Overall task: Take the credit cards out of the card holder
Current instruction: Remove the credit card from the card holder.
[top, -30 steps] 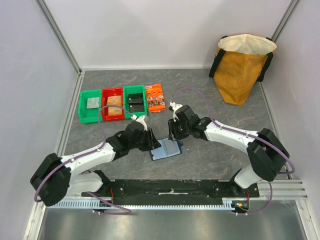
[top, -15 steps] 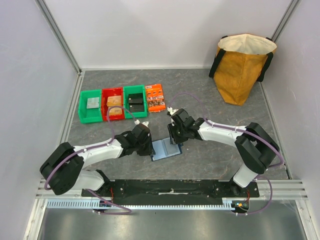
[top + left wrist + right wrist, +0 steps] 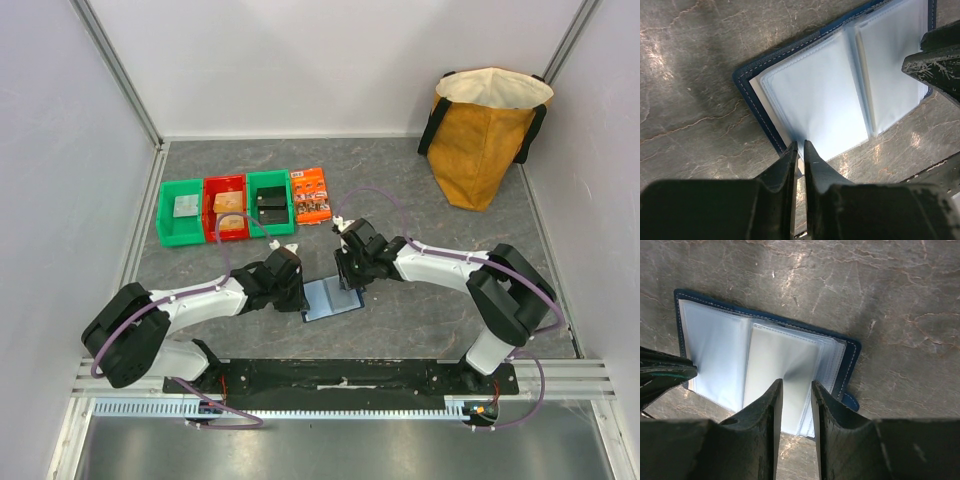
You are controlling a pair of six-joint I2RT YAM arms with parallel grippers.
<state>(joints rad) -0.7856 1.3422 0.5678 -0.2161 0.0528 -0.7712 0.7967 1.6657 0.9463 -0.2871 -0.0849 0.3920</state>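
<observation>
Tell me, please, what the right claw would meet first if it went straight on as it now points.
Most likely the pale clear sleeve of the open card holder, just ahead of the right claw; contact is unclear.

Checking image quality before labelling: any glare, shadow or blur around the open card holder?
Top external: evenly lit, sharp, card holder small. Left wrist: left fingers dark and soft, glare patches on the table. Right wrist: grey shadow on the clear sleeve ahead of the right fingers.
</observation>
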